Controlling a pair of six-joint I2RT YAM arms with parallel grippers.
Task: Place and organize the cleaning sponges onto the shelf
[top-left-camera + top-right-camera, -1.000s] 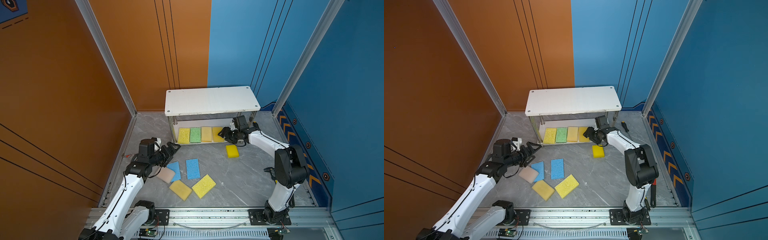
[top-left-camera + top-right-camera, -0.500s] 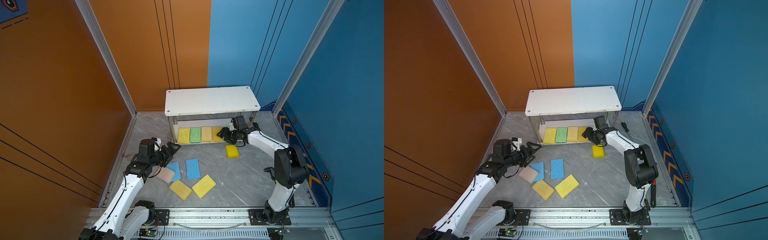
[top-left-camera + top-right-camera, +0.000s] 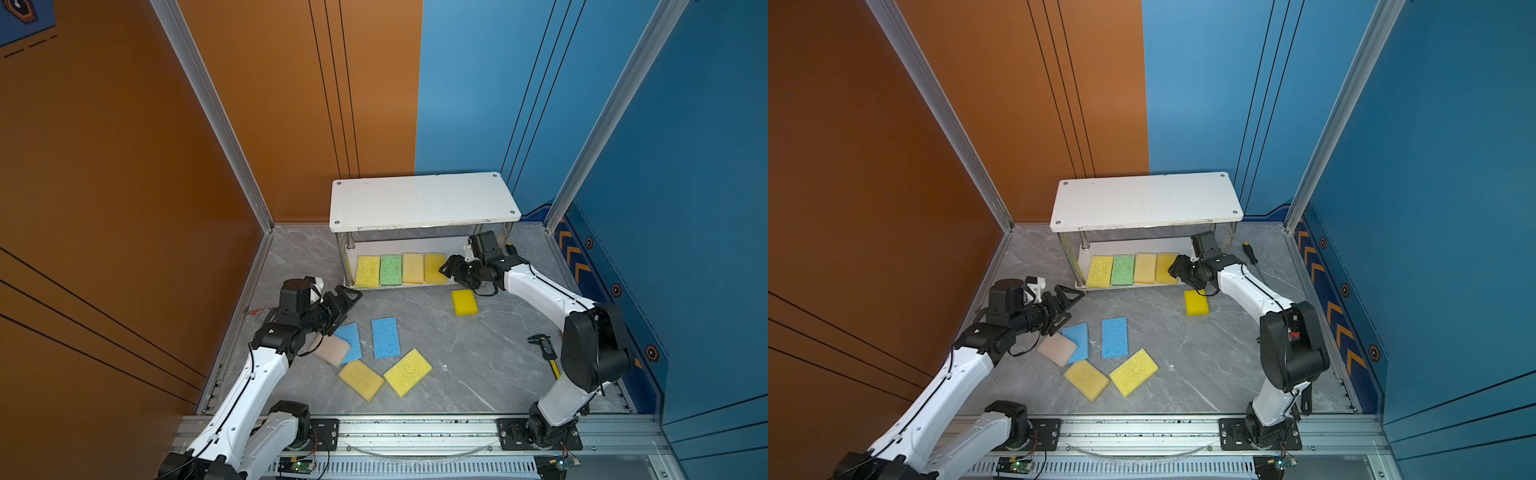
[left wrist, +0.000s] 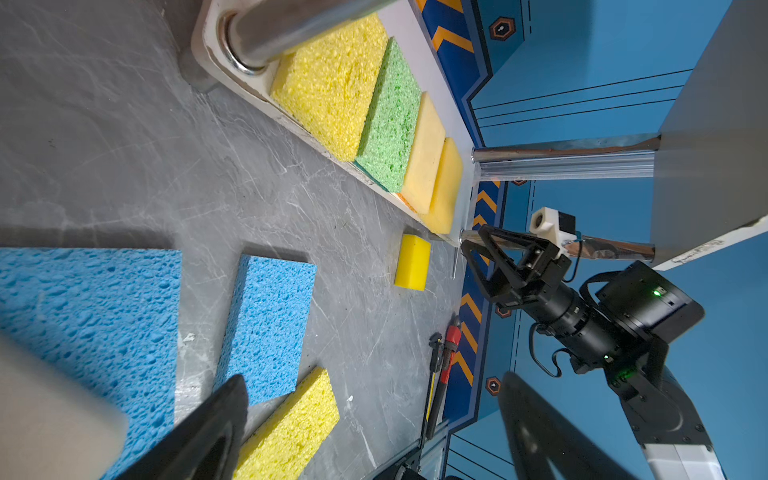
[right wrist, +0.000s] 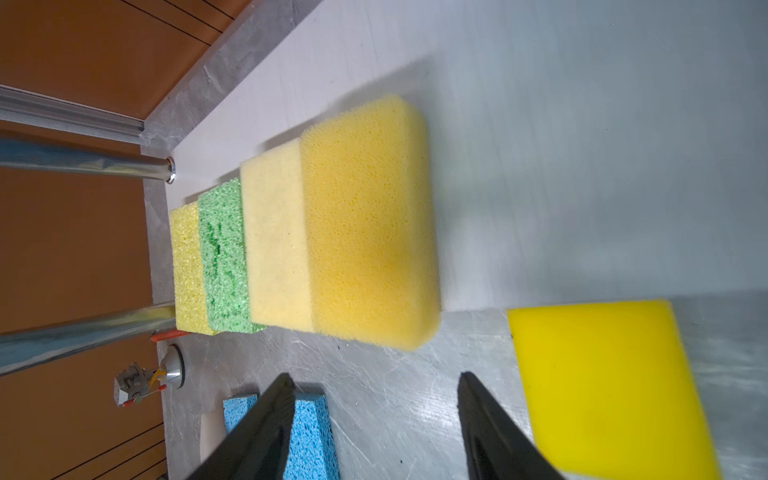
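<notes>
The shelf stands at the back. On its lower board lie a yellow, a green, a pale tan and a yellow cleaning sponge in a row. My right gripper hangs open and empty just off that row's right end. A bright yellow sponge lies on the floor beside it. My left gripper is open and empty above two blue sponges. A whitish-pink sponge and two yellow ones lie nearby.
A caliper and a black-handled red tool lie on the floor by the right arm's base. A screwdriver lies right of the shelf. A small red item sits at the left wall. Walls close in on three sides.
</notes>
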